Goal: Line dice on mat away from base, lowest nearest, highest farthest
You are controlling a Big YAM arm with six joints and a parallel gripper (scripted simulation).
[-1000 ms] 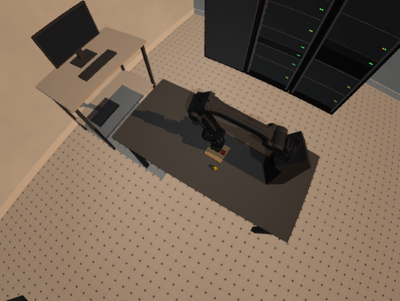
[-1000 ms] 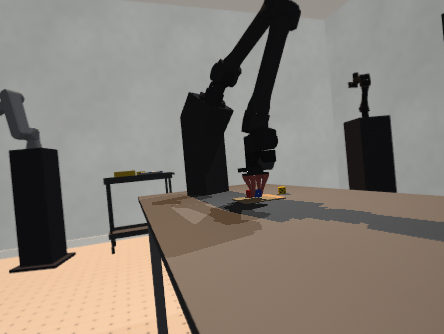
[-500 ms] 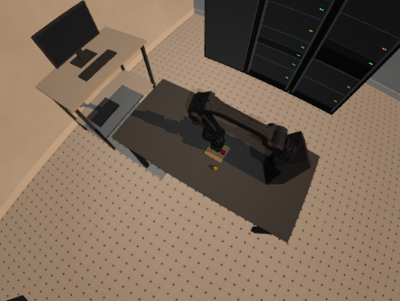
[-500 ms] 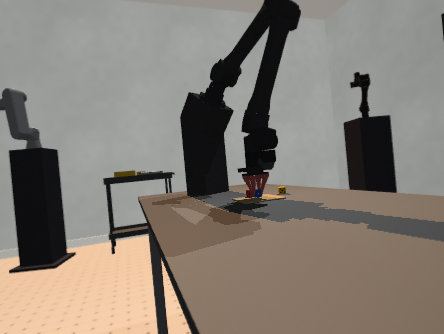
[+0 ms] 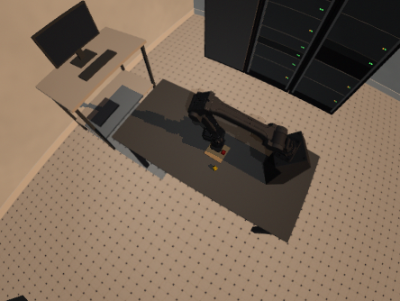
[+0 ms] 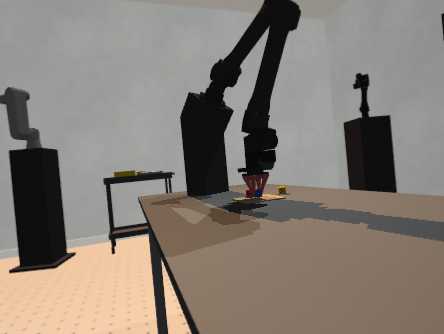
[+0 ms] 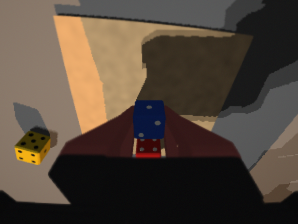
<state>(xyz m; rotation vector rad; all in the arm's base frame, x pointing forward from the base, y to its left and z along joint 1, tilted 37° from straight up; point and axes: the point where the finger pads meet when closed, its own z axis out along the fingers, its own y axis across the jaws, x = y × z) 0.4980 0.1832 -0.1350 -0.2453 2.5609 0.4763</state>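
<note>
I can read five pips over four on the yellow cube-shaped die (image 5: 215,168) (image 6: 282,190) (image 7: 32,148) at lower left, one over two on the central blue cube-shaped die (image 6: 258,193) (image 7: 149,120).

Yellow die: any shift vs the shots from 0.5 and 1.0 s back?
No, no visible shift: in the top view the yellow die keeps its place beside the mat, off its edge.
</note>
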